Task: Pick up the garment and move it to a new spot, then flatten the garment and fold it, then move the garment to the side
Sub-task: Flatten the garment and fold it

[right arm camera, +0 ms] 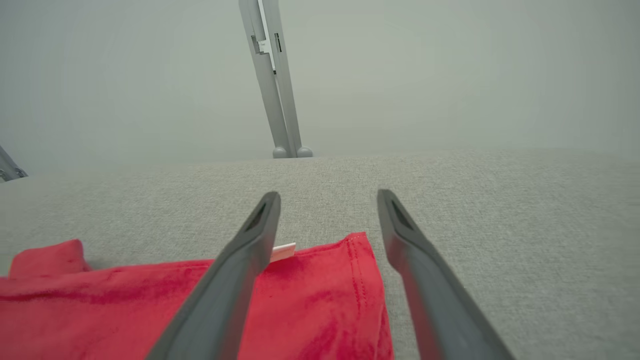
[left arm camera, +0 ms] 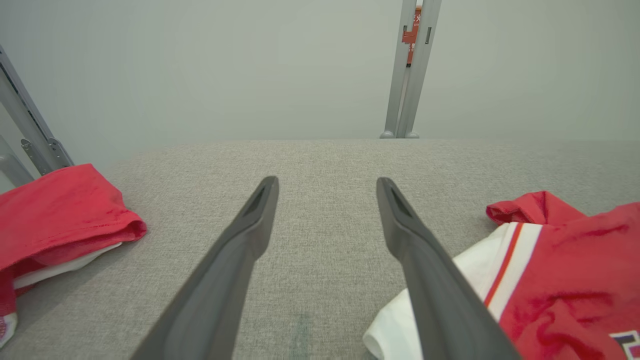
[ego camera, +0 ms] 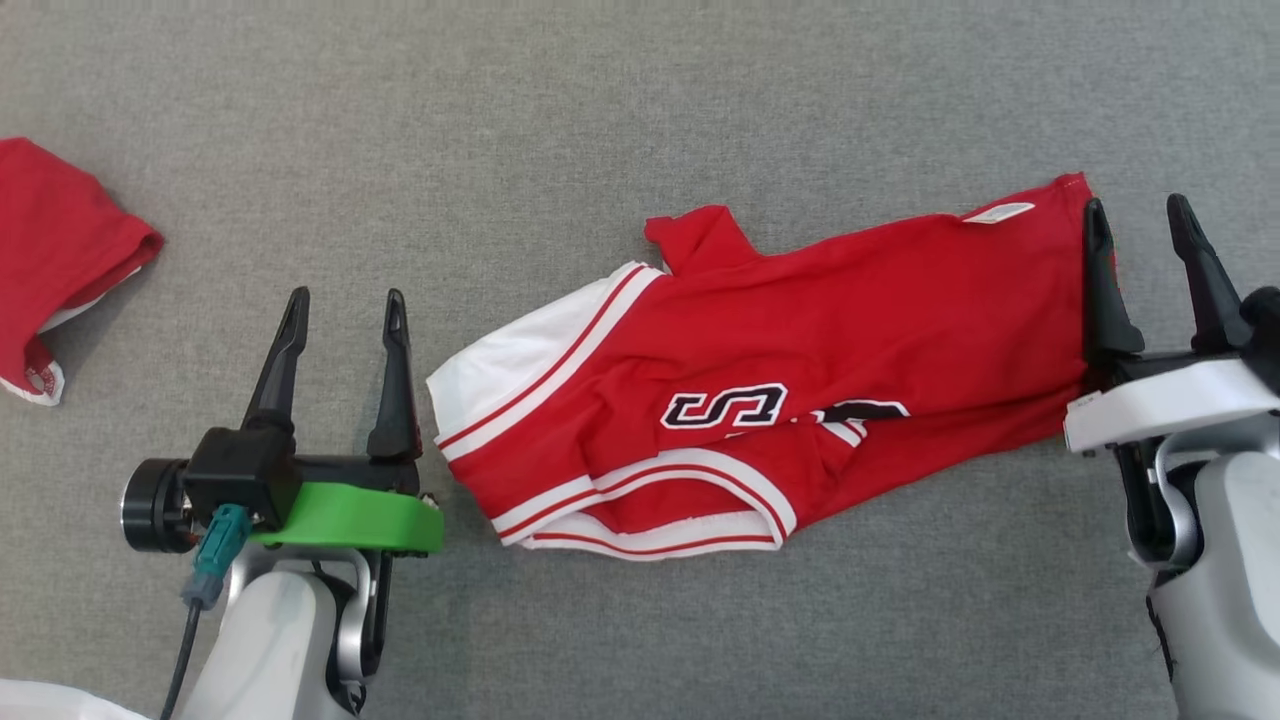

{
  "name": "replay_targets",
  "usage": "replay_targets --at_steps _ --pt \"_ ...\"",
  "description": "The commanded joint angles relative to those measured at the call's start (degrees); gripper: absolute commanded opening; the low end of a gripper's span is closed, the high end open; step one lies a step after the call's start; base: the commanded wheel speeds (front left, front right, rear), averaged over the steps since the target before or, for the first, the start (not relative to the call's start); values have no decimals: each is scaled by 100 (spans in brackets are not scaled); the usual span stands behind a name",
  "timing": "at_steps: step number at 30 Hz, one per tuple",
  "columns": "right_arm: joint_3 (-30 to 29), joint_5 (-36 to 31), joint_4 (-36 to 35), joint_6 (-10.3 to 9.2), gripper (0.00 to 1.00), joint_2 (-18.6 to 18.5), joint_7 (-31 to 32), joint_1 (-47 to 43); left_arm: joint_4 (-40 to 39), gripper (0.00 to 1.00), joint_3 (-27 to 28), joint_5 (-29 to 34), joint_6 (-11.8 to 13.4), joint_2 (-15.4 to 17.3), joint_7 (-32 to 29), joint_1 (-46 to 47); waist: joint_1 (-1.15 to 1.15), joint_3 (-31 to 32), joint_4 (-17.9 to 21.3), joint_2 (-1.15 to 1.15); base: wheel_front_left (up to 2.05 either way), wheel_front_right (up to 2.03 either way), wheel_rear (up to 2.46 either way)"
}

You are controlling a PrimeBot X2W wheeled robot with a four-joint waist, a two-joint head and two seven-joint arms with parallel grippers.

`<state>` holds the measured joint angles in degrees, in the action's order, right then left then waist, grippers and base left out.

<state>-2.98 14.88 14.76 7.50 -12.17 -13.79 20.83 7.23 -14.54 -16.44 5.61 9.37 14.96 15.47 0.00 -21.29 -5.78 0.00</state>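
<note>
A red jersey with white and red trim and dark lettering, the garment (ego camera: 780, 390), lies crumpled and partly folded across the middle of the grey cloth surface. Its white-trimmed end (left arm camera: 480, 280) lies beside my left gripper (ego camera: 342, 310), which stands open just left of it and holds nothing. At the garment's right hem (right arm camera: 325, 295) is my right gripper (ego camera: 1140, 225). It is open, with its left finger (ego camera: 1100, 280) over the hem and its right finger over bare cloth. A small white label (right arm camera: 283, 251) shows at that hem corner.
A second red garment with white lining (ego camera: 60, 260) lies bunched at the far left edge. The grey padded surface (ego camera: 600, 120) stretches wide behind both grippers. Grey metal posts (left arm camera: 410, 70) stand at its far edge against a pale wall.
</note>
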Motion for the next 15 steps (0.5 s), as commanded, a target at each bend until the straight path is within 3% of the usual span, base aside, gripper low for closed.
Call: replay_targets --at_steps 1,15 --pt "17 -29 -163 -2 100 25 -38 -221 23 100 62 -1 36 57 24 -103 0 217 164 0 0 0 0" --pt "28 -140 -1709 -2 100 463 470 -1645 42 100 192 -156 195 204 -148 -597 0 699 532 0 0 0 0"
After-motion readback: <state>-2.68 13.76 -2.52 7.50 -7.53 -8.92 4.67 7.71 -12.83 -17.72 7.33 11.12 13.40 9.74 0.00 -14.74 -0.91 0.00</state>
